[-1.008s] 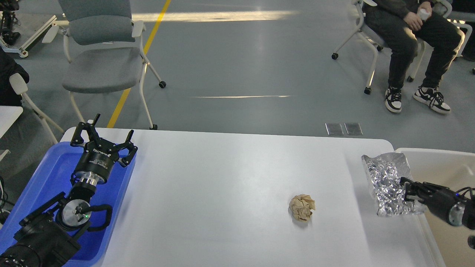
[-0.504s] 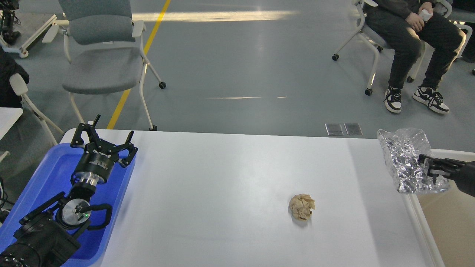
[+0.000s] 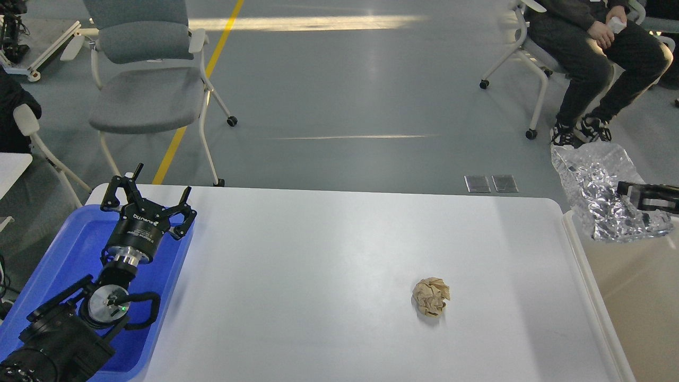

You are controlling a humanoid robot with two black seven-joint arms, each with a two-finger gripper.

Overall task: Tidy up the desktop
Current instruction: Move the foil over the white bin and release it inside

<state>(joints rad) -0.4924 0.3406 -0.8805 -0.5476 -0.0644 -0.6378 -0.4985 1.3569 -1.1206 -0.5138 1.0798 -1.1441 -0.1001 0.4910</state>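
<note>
On white desktop [image 3: 329, 254], crumpled paper ball [image 3: 431, 296].

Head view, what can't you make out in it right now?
- Right tool: fingers dark against the crinkled foil bag; arm cut off by the right edge.
- Bag contents: hidden by the foil.
- Beige bin: cut off at right and bottom edges.
- Blue tray: floor partly covered by the left arm.
- Seated person: cut off above the waist by the top edge.

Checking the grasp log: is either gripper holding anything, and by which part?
The right gripper holds the crinkled foil bag by its right edge; the left gripper holds nothing.
</note>
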